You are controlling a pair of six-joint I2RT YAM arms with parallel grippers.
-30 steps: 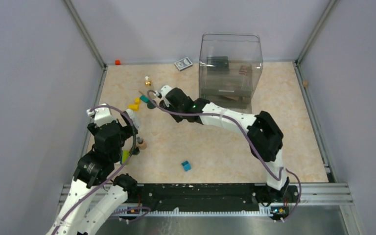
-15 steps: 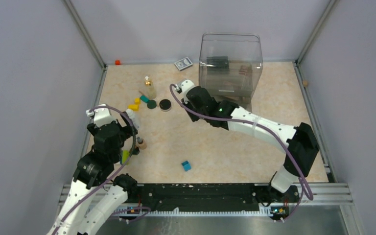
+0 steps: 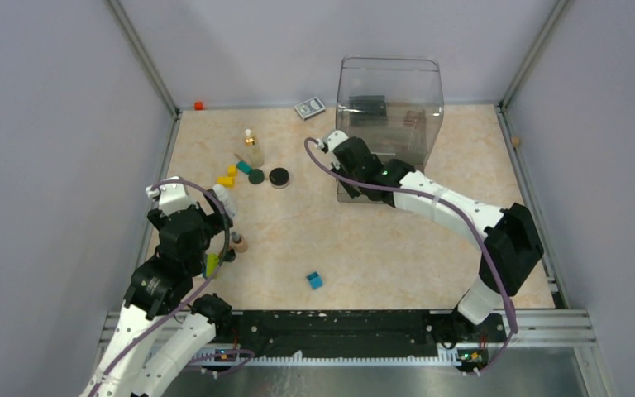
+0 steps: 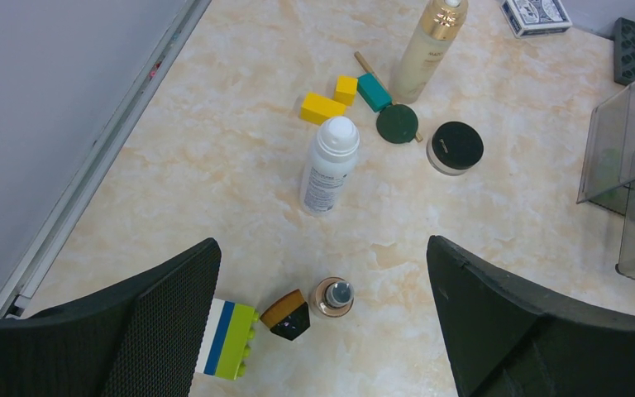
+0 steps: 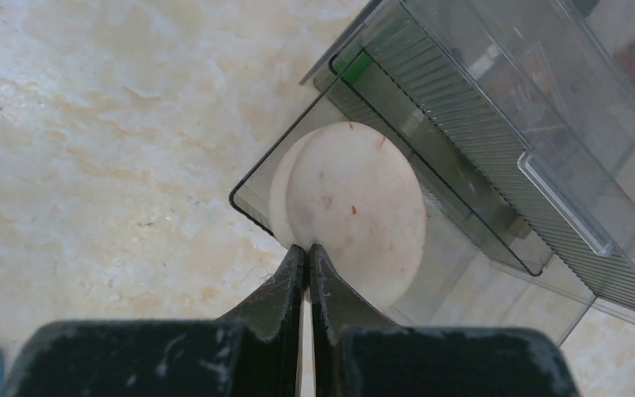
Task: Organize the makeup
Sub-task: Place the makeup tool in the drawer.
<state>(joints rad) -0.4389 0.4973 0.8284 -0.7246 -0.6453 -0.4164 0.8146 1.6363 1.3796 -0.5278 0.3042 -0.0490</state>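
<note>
Directly ahead of your right gripper's point(image 5: 307, 248) pressed-together fingertips: beige round disc point(image 5: 355, 211), face-on, at the clear organizer's point(image 5: 496, 107) open front corner; pinch on its rim unconfirmed. Your left gripper point(image 4: 318, 244), spread wide, sits well apart.

The organiser point(image 3: 389, 83) stands at the back right of the worktop point(image 3: 364, 248), its drawer point(image 5: 293, 136) pulled out toward the front. The card box point(image 3: 308, 107) lies just left of it by the back edge. Left of centre, the tall bottle point(image 3: 253, 149) stands behind a row: toy blocks point(image 3: 228, 177) at the left, then the small disc point(image 3: 255, 176), then the round compact point(image 3: 279, 177) at the right. The roll-on bottle point(image 4: 328, 165) is in front of that row, nearer the left edge. Further forward, the small tube point(image 4: 332, 298) stands upright with a brick point(image 4: 227, 328) to its left. In the left wrist view both show between the wide-apart fingers of the left end effector point(image 4: 322, 246). The cube point(image 3: 314, 280) sits alone near the front centre. The large disc point(image 5: 355, 211) is pinched in the right end effector point(image 5: 307, 252) at the drawer's front-left corner.
</note>
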